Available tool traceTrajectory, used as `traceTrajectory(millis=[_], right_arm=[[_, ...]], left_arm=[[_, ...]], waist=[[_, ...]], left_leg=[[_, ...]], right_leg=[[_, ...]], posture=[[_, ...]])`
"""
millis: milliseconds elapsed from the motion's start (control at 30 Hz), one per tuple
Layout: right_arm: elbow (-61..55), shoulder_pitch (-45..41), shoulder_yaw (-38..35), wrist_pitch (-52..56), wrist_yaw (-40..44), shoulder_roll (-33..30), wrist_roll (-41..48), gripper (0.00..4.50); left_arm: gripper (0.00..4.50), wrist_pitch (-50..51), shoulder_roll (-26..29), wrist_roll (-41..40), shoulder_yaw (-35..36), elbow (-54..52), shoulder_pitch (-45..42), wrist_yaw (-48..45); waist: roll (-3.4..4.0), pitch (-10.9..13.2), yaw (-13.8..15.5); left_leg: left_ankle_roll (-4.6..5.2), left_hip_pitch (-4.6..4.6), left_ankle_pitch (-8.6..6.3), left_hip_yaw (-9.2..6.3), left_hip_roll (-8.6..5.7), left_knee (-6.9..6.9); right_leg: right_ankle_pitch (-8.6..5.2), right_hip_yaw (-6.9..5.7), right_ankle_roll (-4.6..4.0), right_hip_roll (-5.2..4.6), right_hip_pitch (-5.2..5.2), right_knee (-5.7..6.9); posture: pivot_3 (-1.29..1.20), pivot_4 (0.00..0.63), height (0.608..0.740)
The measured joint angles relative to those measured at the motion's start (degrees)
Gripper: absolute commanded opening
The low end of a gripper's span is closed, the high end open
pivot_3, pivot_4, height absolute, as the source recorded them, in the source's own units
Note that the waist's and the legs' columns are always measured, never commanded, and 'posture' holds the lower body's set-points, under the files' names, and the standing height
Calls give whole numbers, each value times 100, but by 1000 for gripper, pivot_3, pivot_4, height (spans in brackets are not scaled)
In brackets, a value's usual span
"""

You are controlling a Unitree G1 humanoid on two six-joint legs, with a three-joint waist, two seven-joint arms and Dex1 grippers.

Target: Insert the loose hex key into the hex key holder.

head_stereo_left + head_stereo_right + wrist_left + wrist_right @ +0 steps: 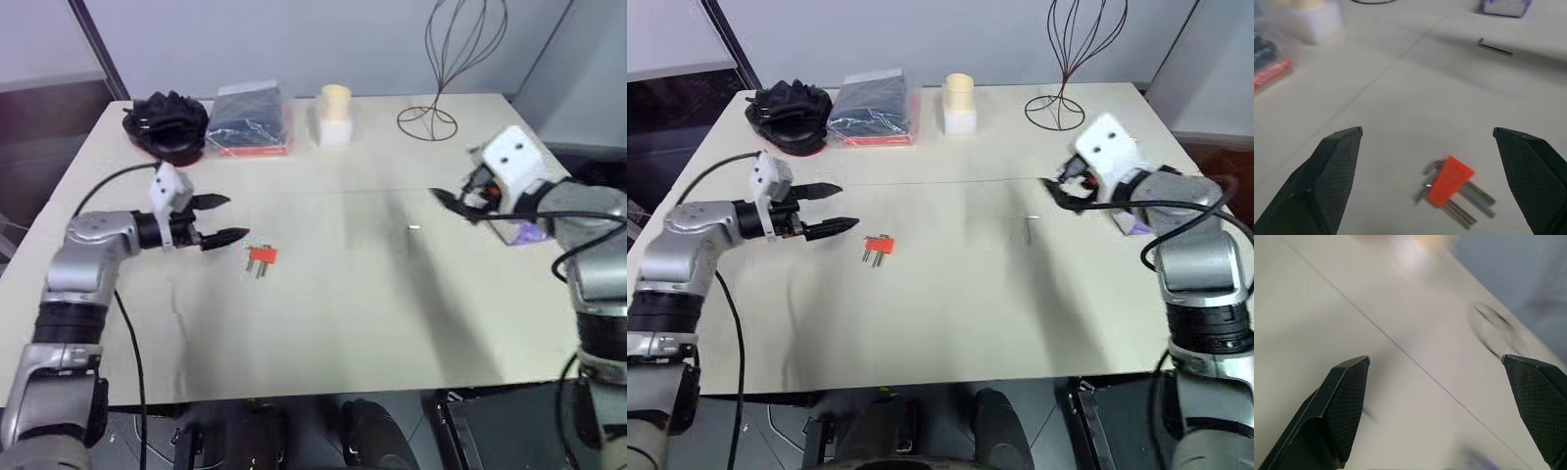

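Nothing is inserted yet: the loose hex key (1030,227) lies bare on the table (950,323), well apart from the hex key holder (880,246); my left gripper (828,209) and right gripper (1054,188) both gape, grasping nothing

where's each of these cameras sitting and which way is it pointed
Left eye view: on the head, looking forward and down over the table; both arms show, left gripper by the hex key holder.
Right eye view: same scene; right gripper beyond the loose hex key.
Left wrist view: along its open jaws at the holder, with the loose key farther off.
Right wrist view: along its open jaws across bare table.
Shared: holder and loose key appear in the eye and left wrist views.
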Motion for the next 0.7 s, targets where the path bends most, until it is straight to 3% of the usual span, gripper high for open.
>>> traceTrajectory(millis=[133,300,467,700], right_arm=[[-206,-65,510,94,126,854,564,4487],[476,-80,1488,-652,271,1451,435,4487],[2312,-565,2461,-1959,492,2171,-133,4487],[4134,-1261,2721,-3191,664,3043,-426,4487]], left_arm=[[4500,-121,406,109,0,198,54,-425],[4500,-182,786,151,-25,166,310,-927],[4500,-15,1037,99,-20,-188,651,-1218],[4500,318,1102,-54,236,-674,1048,-974]], waist=[[0,0,-20],[0,0,-9],[-2,1,-34],[-2,1,-52]], left_leg=[[0,0,0,1,-1,-2],[0,-2,0,5,-6,1],[-1,-2,1,5,-6,1],[-2,-2,1,2,-4,0]], right_leg=[[0,-1,0,-2,-2,-1],[0,-2,0,-5,-3,-1],[0,-3,-1,-5,-7,5],[0,-2,0,-7,-11,11]], posture=[[0,150,740],[0,150,740],[0,150,740],[0,150,740]])
